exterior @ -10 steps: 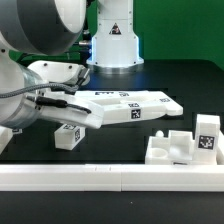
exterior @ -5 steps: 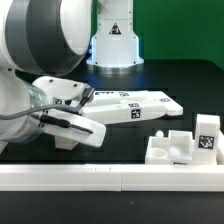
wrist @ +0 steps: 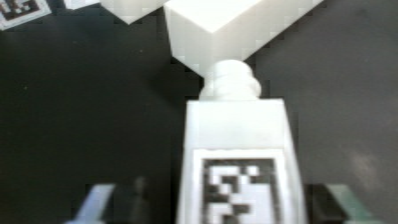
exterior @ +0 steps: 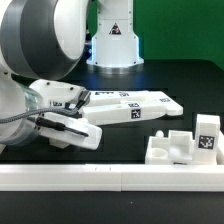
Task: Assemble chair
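In the wrist view a white pegged bar (wrist: 237,140) of the chair lies between my gripper's (wrist: 222,205) two fingers. Its black-and-white tag (wrist: 240,188) faces the camera and its round peg (wrist: 231,80) points at another white chair part (wrist: 240,28). The fingers (wrist: 103,205) stand on either side of the bar with dark gaps between, so the gripper is open around it. In the exterior view the hand (exterior: 72,135) is low over the table on the left and hides the bar. The boxy seat frame (exterior: 180,147) stands on the right.
A forked white chair part with tags lies flat behind the hand. A long plain white rail (exterior: 110,177) runs along the front edge. A white robot base (exterior: 112,40) stands at the back. The big arm fills the exterior view's left.
The hand has come down over the small tagged part that showed below it a second ago, and now covers it. Little movement in the last half second.
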Tool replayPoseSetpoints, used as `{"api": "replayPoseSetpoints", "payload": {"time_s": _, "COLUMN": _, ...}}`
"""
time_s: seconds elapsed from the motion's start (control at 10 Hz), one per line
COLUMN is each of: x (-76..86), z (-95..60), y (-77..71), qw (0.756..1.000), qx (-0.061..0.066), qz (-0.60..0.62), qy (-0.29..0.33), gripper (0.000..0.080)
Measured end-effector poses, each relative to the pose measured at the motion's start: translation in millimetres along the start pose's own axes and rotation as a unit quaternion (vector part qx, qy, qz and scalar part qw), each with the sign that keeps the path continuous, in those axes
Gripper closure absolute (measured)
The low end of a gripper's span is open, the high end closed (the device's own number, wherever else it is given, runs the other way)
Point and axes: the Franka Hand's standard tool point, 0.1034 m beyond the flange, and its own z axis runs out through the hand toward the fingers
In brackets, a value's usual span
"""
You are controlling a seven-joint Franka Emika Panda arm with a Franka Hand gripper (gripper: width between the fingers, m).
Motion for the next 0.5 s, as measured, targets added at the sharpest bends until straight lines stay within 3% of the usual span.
{"api": "replayPoseSetpoints", "payload": {"time_s": 0.1, "x": -0.7, "z": -3.6, "y": -2.6, "qw": 1.000, "qx": -0.002, "qz": -0.002, "qy": 0.007, "gripper": 0.0517}}
{"api": "replayPoseSetpoints", "payload": {"time_s": 0.3, "x": -18.2, "z": -25.9, "y": -19.1, "qw": 0.999, "qx": -0.001, "qz": -0.012, "qy": 0.032, "gripper": 0.0517}}
{"api": "replayPoseSetpoints", "payload": {"time_s": 0.4, "x": -26.4, "z": -44.0, "y": -33.7, "qw": 0.997, "qx": 0.001, "qz": -0.021, "qy": 0.076, "gripper": 0.0517}}
{"api": "replayPoseSetpoints", "payload": {"time_s": 0.5, "x": -48.4, "z": -56.7, "y": -48.3, "qw": 0.994, "qx": 0.005, "qz": -0.030, "qy": 0.106, "gripper": 0.0517}}
